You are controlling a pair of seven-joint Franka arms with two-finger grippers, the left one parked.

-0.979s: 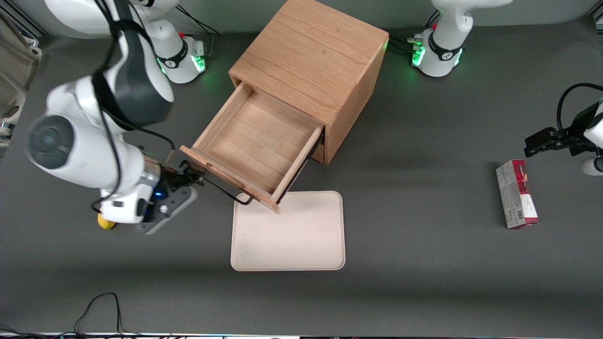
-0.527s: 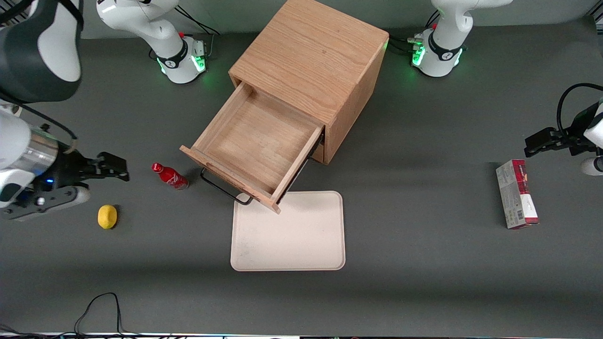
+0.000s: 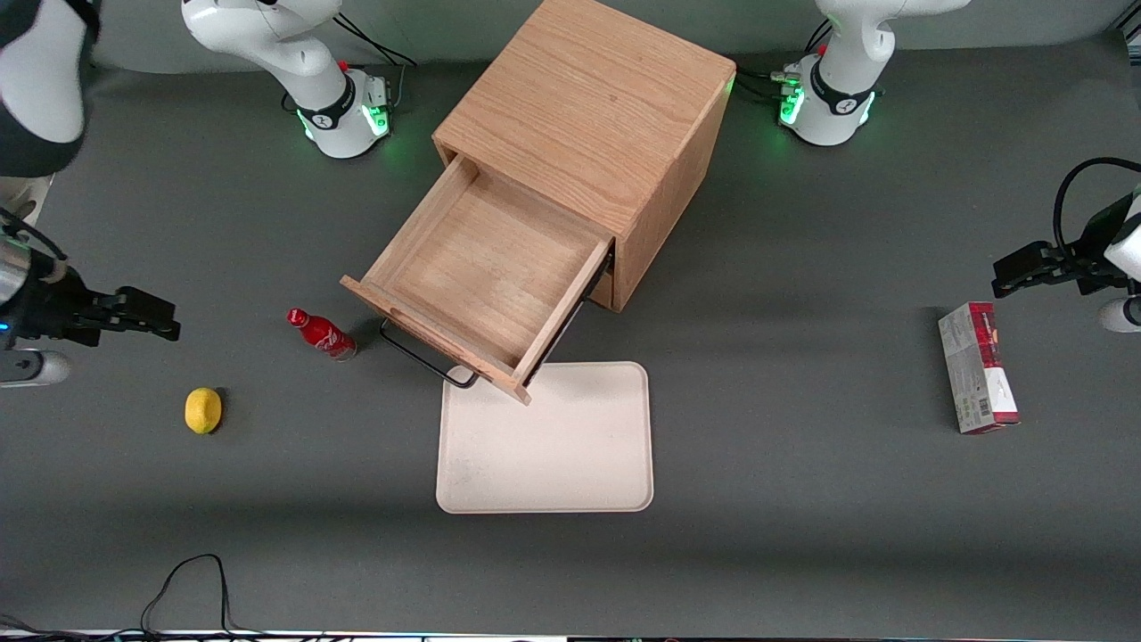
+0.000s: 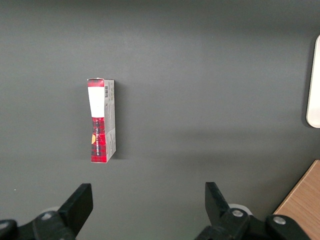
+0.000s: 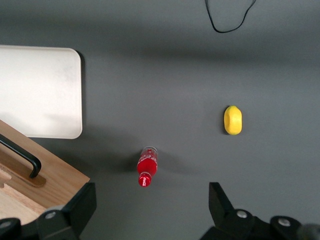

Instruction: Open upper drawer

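Claw open above table; upper drawer out

A robotics lab: white robot arm bases with green lights are bolted to a dark grey tabletop with trailing cables.

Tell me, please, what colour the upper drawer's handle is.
Black; the handle shows best in the front view.
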